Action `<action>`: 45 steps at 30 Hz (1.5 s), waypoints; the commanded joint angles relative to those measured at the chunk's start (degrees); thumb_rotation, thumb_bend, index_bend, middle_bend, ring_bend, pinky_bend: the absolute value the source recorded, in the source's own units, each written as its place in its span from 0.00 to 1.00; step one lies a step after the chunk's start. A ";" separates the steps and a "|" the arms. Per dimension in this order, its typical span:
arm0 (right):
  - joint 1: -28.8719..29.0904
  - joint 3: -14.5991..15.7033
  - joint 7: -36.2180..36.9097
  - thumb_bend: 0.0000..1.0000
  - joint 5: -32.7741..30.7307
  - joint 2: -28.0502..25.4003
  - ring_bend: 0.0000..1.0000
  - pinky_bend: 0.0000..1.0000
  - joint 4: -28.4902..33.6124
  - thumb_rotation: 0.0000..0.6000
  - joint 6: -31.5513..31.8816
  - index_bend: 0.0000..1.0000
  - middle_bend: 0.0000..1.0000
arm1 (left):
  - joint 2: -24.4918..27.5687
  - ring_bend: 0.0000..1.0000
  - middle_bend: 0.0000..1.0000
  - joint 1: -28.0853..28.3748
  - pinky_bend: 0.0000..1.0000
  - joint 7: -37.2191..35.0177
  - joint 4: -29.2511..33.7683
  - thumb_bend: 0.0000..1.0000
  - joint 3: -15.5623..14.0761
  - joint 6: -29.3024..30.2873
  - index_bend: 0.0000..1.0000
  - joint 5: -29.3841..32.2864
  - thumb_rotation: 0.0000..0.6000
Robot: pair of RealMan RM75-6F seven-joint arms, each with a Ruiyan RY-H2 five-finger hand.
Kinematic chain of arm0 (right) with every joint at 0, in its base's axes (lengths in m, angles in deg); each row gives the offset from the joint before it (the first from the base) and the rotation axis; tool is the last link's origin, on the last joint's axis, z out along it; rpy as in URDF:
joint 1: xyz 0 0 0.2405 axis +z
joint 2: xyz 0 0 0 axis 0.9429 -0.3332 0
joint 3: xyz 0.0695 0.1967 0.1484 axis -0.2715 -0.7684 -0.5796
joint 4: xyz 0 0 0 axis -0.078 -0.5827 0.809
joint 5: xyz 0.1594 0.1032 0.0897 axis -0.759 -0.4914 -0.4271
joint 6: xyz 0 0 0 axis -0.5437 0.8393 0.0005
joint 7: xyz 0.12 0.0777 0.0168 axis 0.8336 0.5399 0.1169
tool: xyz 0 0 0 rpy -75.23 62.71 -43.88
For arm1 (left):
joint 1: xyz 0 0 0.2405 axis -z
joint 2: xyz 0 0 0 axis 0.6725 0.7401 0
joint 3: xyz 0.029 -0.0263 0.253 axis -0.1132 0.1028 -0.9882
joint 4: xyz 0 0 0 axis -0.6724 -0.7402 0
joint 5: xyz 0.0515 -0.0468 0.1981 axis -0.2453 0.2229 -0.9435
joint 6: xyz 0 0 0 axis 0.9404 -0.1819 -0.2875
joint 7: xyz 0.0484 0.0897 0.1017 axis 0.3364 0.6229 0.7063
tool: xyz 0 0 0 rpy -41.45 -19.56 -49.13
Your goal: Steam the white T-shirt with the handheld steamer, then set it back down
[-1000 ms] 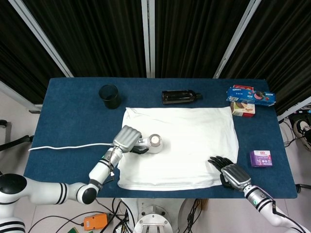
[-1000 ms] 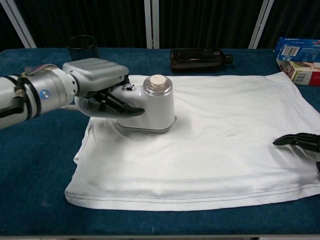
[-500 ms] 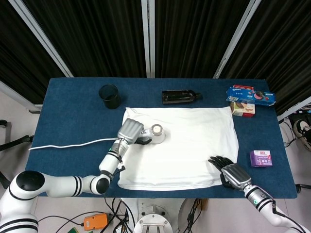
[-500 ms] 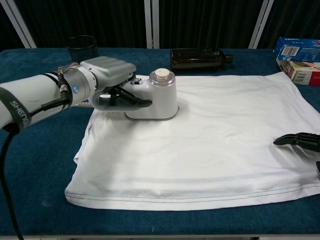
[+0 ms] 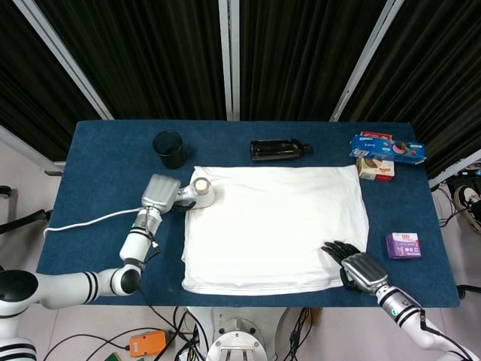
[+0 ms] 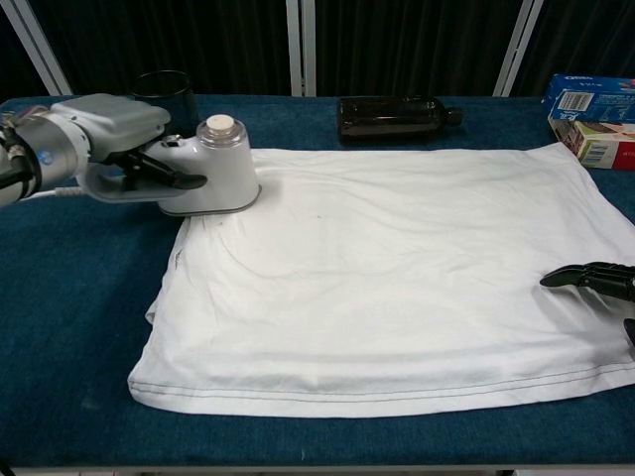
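Observation:
The white T-shirt [image 5: 278, 226] [image 6: 397, 268] lies spread flat on the blue table. My left hand [image 5: 159, 192] [image 6: 104, 134] grips the handle of the white handheld steamer [image 5: 197, 193] [image 6: 213, 169], which stands at the shirt's far left corner, half on the cloth. A white cord [image 5: 90, 222] trails from it to the left. My right hand [image 5: 359, 271] [image 6: 593, 280] rests on the shirt's near right corner, dark fingers stretched out flat, holding nothing.
A black cup [image 5: 170, 149] [image 6: 162, 87] stands behind the steamer. A dark bottle [image 5: 279, 150] [image 6: 395, 116] lies beyond the shirt's far edge. Cookie boxes [image 5: 385, 150] [image 6: 593, 117] sit at the far right, a small purple box [image 5: 403, 245] near the right edge.
My left hand has slid the steamer from the shirt's left-middle area back and to the left, to the far left corner. The right hand has stayed still.

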 commanded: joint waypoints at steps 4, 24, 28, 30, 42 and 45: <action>-0.31 -0.02 0.03 1.00 0.34 -0.41 0.03 0.16 0.43 1.00 1.06 0.06 0.11 | 4.98 0.79 0.89 -4.51 0.71 -6.43 3.33 0.64 -0.25 3.14 0.76 -3.60 0.36; -5.38 -3.07 3.42 0.99 1.86 -7.47 0.03 0.16 4.20 1.00 15.78 0.05 0.11 | 8.91 0.76 0.85 -15.48 0.71 -18.45 4.01 0.61 -5.38 6.82 0.76 -17.36 0.34; -6.06 -3.34 3.72 0.97 2.00 -7.93 0.03 0.16 4.51 1.00 16.94 0.04 0.11 | 8.16 0.73 0.83 -15.52 0.71 -17.82 3.79 0.59 -5.15 5.70 0.74 -17.91 0.33; -6.32 -3.40 3.79 0.94 2.14 -8.07 0.03 0.16 4.56 1.00 17.36 0.03 0.11 | 7.94 0.69 0.78 -15.48 0.69 -17.14 3.81 0.53 -4.95 5.44 0.69 -17.90 0.33; -7.42 -4.01 4.07 0.87 2.34 -8.72 0.03 0.16 4.54 1.00 18.73 0.03 0.11 | 9.92 0.10 0.13 -16.69 0.20 -14.47 7.96 0.12 -4.65 6.74 0.07 -20.03 0.42; -7.62 -4.34 4.13 0.87 2.31 -9.05 0.03 0.16 4.67 1.00 19.20 0.03 0.11 | 12.19 0.05 0.08 -17.37 0.14 -14.01 10.88 0.11 -4.95 7.43 0.04 -20.89 0.42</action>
